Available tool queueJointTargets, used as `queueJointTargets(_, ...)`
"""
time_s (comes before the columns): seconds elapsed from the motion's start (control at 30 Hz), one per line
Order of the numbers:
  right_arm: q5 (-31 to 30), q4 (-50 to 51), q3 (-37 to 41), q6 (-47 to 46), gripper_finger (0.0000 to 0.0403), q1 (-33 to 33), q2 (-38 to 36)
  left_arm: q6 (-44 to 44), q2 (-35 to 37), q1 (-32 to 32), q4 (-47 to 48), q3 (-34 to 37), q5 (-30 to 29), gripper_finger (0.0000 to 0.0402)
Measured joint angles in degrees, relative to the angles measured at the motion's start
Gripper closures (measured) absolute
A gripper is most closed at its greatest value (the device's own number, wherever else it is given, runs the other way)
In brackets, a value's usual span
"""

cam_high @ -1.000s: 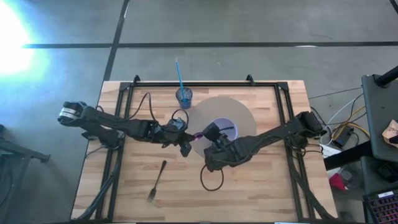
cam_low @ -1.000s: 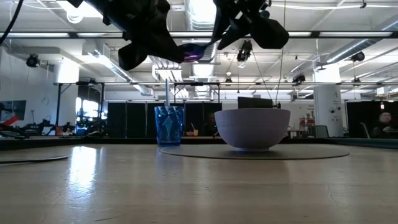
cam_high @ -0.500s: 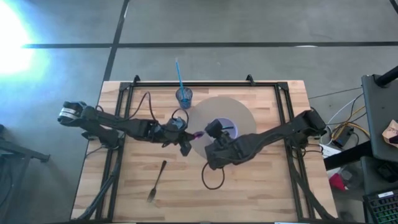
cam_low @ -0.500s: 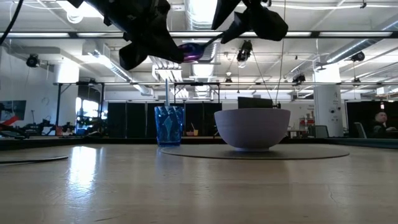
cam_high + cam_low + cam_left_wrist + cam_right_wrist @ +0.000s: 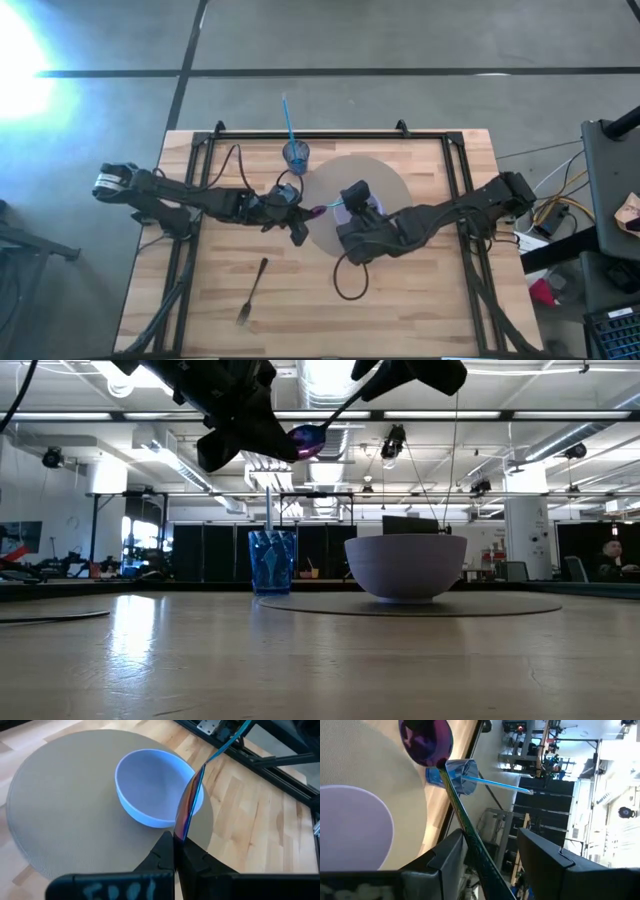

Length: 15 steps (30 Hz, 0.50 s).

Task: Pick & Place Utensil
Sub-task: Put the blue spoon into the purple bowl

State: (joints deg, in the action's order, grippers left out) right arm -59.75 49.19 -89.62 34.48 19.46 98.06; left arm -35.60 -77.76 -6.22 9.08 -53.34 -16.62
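A spoon with a purple bowl and an iridescent handle (image 5: 320, 211) (image 5: 305, 438) hangs in the air between both grippers, over the left edge of the round mat. My left gripper (image 5: 300, 224) (image 5: 177, 845) comes from the table's left and is shut on it. My right gripper (image 5: 348, 200) (image 5: 490, 835) is higher, above the lilac bowl (image 5: 370, 202) (image 5: 405, 565). It is open, and the spoon's handle passes between its fingers. A dark fork (image 5: 252, 292) lies flat on the wood near the front edge. My left gripper pinches the spoon's bowl end (image 5: 179, 836) between its two fingers, coming at a downward slant from the table's left. The spoon is edge-on in the hold and lifted clear, with its handle slanting up toward the other arm. My right gripper is open around the handle (image 5: 470, 840), which runs along the inner side of one finger (image 5: 454, 854). Whether they touch, I cannot tell.
The lilac bowl stands on the round tan mat (image 5: 385, 172). A blue cup (image 5: 296, 155) (image 5: 272, 560) with a straw stands at the mat's far left side. A black frame rail runs along the table's far edge (image 5: 330, 137). Bare wood lies to the front right.
My right gripper has risen and drawn back toward the far right, away from my left gripper, so more of the handle shows between them. The spoon's handle now slants more steeply upward, while its bowl end has stayed at my left gripper, slightly higher.
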Motion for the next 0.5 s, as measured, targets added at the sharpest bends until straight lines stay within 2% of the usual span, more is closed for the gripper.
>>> queueJointTargets(0.5,-0.54,0.09,0.13,-0.04,0.0216,0.02,-0.08,1.77,1.48,-0.01,-0.44,0.13,0.64,0.0401)
